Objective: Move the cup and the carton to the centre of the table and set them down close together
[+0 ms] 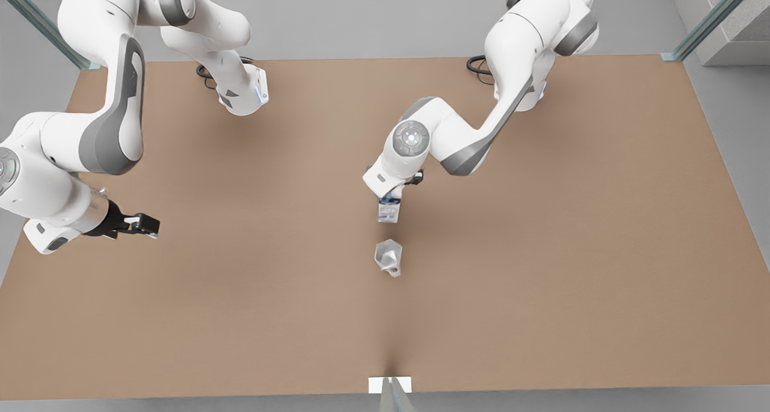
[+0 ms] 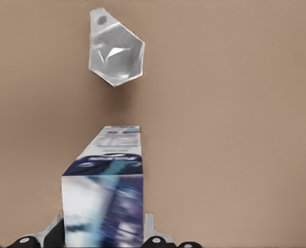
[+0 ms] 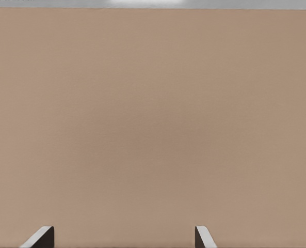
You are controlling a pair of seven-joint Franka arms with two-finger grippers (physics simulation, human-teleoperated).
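The carton, white with blue and purple print, is near the middle of the tan table. My left gripper is shut on it from above. In the left wrist view the carton sits between the two fingers, and I cannot tell whether its base touches the table. The faceted grey-white cup stands free on the table a short gap in front of the carton, and is the cup seen beyond it from the left wrist. My right gripper waits open above the table at the front view's left, its fingertips wide apart over bare table.
A small white tab marks the near long edge. Black cables lie at the far edge by the arm bases. Glass-like posts stand at the far corners. Open tabletop surrounds the cup and carton.
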